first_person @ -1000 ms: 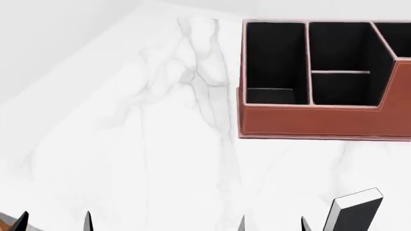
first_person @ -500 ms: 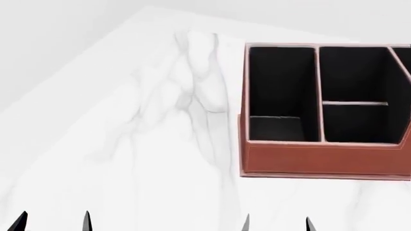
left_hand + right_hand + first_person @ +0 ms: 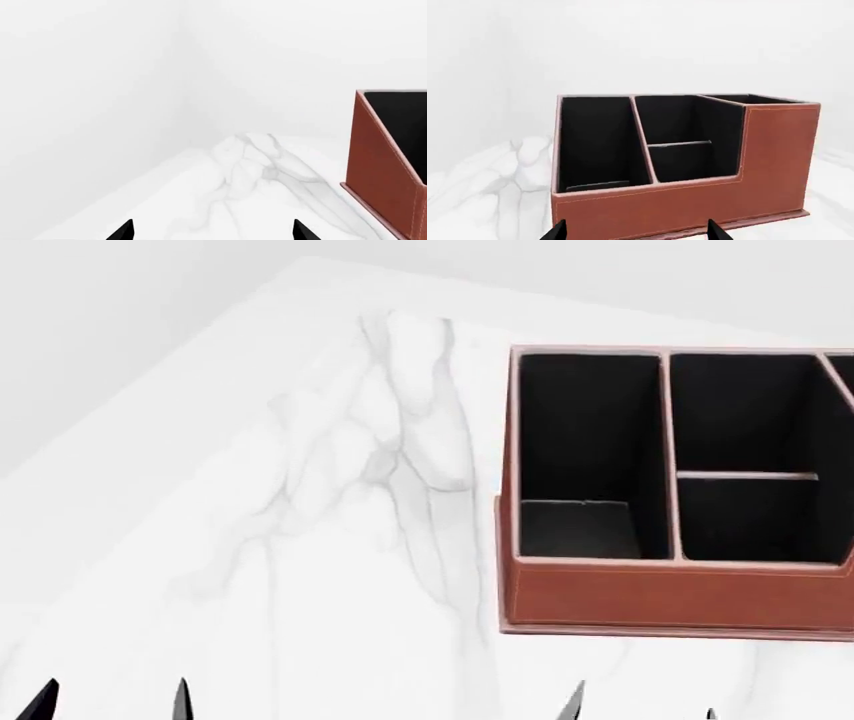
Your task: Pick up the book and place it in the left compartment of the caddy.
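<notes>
Two pincers low in the head view, only black fingertips showing. Left pincer [image 3: 111,702] spread wide, nothing between its tips, nothing touched; below it, bare white marbled table [image 3: 334,540]. Same in the left wrist view: left pincer [image 3: 212,232] agape over the grey-veined table [image 3: 253,170], with one end wall of the caddy [image 3: 380,165] off to the side, well apart from the tips. Right pincer [image 3: 642,708] likewise wide open and empty, tips just short of the caddy's [image 3: 667,595] reddish-brown front wall, no contact visible. From the right wrist view, right pincer [image 3: 635,231] facing the caddy [image 3: 774,160] head-on, its tips framing the lower front wall with nothing gripped.

Upright on the table, toward the right of the head view, with stitched rim and black lining. Left compartment [image 3: 587,440] long and narrow along the end wall, beside two shorter cells [image 3: 747,410] split by a thin crossbar [image 3: 747,476]. Low in that left compartment [image 3: 597,145], a flat, slightly paler dark patch [image 3: 574,528] at the near end; impossible to tell whether book or bare floor. No certain sight of the book in any view, so no saying where.
</notes>
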You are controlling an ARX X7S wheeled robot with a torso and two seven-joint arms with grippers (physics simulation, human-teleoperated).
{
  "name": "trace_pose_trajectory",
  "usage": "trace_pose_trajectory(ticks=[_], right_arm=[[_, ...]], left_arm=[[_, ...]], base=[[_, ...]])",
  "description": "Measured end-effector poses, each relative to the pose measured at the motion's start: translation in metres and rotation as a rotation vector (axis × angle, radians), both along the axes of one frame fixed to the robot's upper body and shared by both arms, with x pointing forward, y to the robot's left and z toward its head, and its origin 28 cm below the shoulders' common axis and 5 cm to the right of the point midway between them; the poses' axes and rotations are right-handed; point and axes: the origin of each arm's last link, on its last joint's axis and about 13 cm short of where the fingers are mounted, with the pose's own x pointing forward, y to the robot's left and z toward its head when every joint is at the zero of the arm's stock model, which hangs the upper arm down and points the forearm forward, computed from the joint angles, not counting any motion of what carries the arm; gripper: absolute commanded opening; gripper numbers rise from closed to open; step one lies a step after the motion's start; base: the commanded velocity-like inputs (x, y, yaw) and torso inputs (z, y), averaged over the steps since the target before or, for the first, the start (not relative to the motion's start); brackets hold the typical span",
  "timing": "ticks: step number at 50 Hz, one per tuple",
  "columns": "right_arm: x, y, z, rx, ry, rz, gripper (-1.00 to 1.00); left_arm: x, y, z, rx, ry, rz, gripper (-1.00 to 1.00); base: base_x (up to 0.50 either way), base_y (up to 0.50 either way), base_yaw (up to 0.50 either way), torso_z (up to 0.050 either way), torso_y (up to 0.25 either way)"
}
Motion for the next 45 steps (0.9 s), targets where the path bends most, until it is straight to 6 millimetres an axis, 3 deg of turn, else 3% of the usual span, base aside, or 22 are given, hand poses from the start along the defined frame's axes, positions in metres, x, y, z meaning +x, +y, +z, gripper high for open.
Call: trace_pose_trajectory(ticks=[8,17,29,45], right_arm=[[-0.004,-0.003,0.007,-0.019,-0.016,-0.487,1.0],[-0.008,-0.006,0.011,-0.046,-0.037,-0.78,1.0],[-0.008,-0.009,0.011,-0.052,-0.046,-0.936,1.0],[-0.001,-0.012,0.0,0.008,0.036,-0.957,1.0]], left_arm=[[-0.001,-0.001,-0.001,0.001,0.003,-0.006,1.0],[-0.002,-0.001,-0.002,0.002,0.005,-0.008,1.0],[-0.002,-0.001,-0.002,0.004,0.006,-0.011,1.0],[-0.002,-0.002,-0.001,0.004,0.005,-0.013,1.0]], base=[[0.0,0.0,0.0,0.0,0.0],[0.0,0.0,0.0,0.0,0.0],[0.0,0.0,0.0,0.0,0.0],[0.0,0.0,0.0,0.0,0.0]])
